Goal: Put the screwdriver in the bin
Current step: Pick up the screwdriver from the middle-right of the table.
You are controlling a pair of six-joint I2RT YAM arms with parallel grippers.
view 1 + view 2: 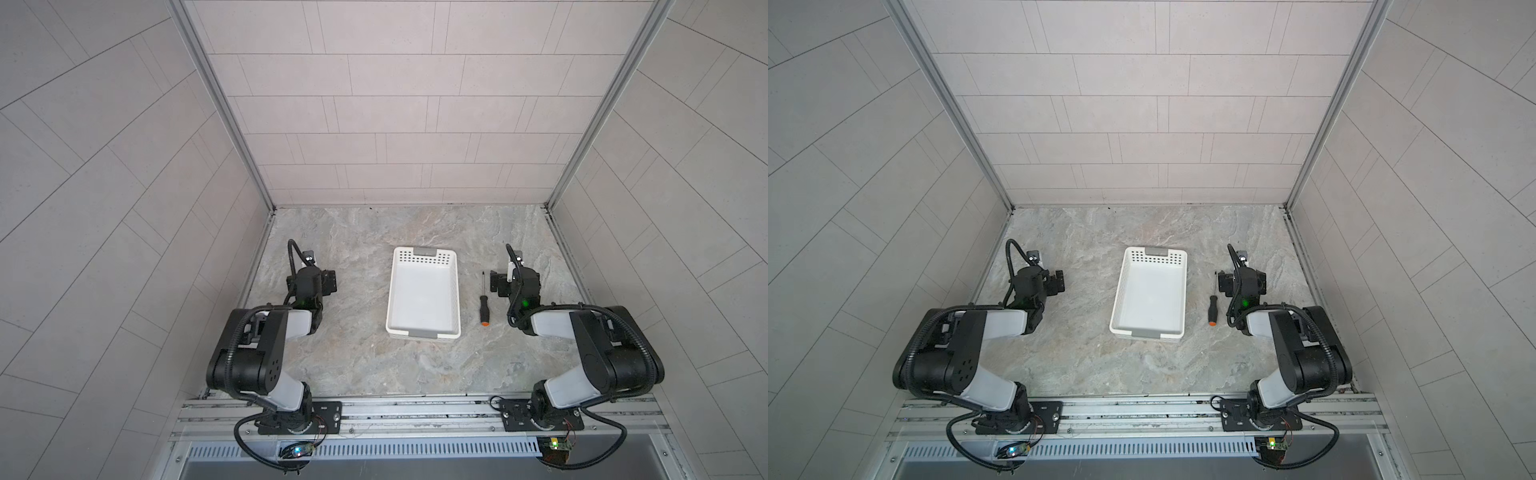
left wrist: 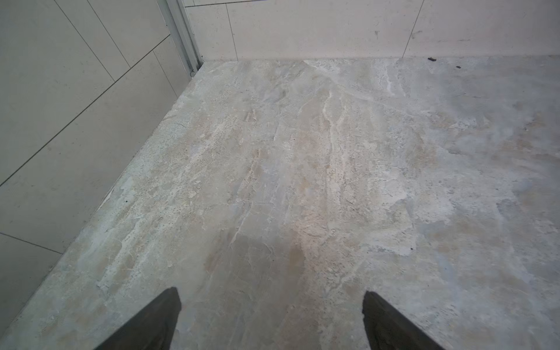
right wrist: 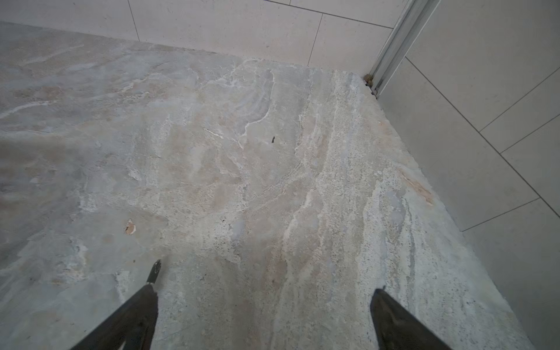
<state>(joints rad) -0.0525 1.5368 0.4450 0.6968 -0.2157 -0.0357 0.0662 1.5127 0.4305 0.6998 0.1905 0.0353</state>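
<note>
1. Right gripper: fingers spread wide, nothing between them, low over the table.
2. Left gripper: fingers also apart and empty, well away from the work.
3. Screwdriver: flat on the table between the bin and the right gripper, just beside both, parallel to the bin's long wall, orange cap toward the robot. The right arm is likely the one to pick it up.
4. Bin: open-topped, empty, midway between the arms. Drop-off not yet done.

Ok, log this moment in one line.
screwdriver: on table, outside bin | bin: empty | left gripper: open | right gripper: open, beside screwdriver
</note>
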